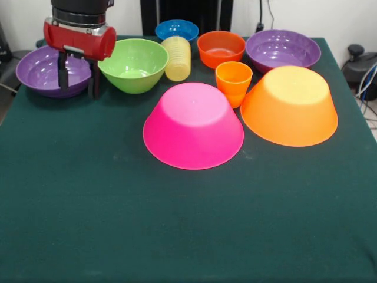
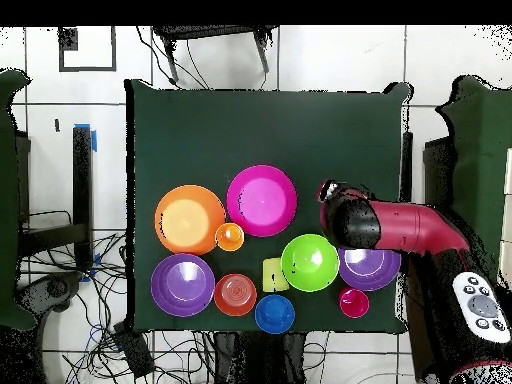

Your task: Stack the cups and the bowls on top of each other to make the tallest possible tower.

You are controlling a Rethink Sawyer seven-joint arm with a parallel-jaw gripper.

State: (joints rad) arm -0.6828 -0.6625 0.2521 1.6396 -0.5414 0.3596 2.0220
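My gripper [image 1: 78, 79] hangs open and empty at the far left, over the near rim of a purple bowl [image 1: 41, 72], next to the green bowl [image 1: 134, 63]. A big pink bowl [image 1: 193, 124] and a big orange bowl [image 1: 290, 105] lie upside down mid-table. Behind them stand a blue bowl [image 1: 177, 29], an orange-red bowl [image 1: 221, 48] and a second purple bowl [image 1: 283, 50]. The orange cup [image 1: 233, 82] is upright between the big bowls. The pale yellow cup [image 1: 177, 58] lies on its side. Only the overhead view shows the pink cup [image 2: 353, 302], beside the arm-covered purple bowl [image 2: 368, 270].
A dark green cloth [image 1: 177, 224] covers the table, and all the dishes sit in its far half. Cables and dark equipment [image 1: 360, 65] lie off the right edge. In the overhead view the red arm [image 2: 410, 230] reaches in from the right side.
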